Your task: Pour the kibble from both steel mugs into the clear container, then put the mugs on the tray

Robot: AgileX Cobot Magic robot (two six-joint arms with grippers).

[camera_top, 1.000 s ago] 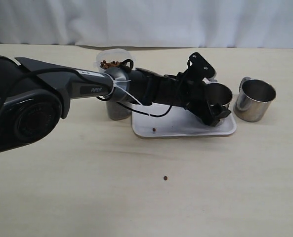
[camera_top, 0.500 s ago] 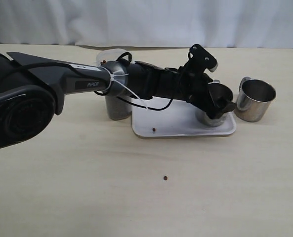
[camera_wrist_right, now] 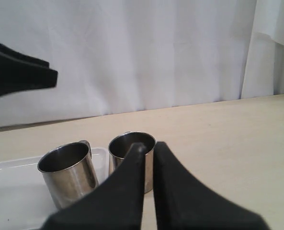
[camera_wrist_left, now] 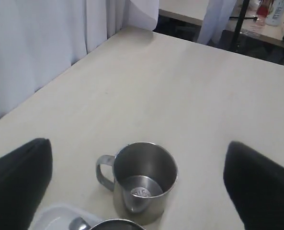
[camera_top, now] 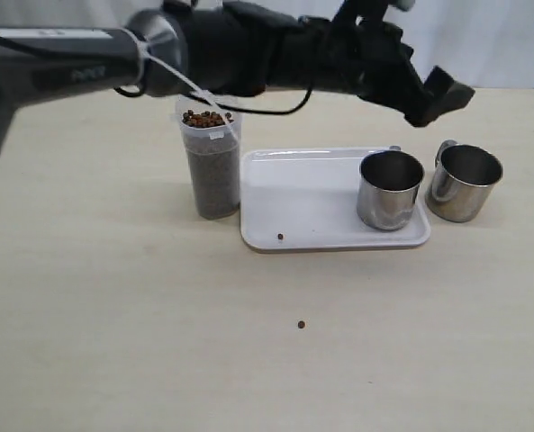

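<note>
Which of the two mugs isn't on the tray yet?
The right-hand mug in the exterior view: it stands on the table just past the tray's right edge. The other mug stands inside the tray.

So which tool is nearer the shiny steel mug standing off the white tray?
Left, probably. The left tool hovers open above that shiny steel mug; the right tool, shut, faces it from farther off, outside the exterior view.

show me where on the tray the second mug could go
Bare: the tray from the container side across to the tray mug, bar one pellet near the front rim. Crowded: the other end, where that mug sits with the loose mug just off the rim.
</note>
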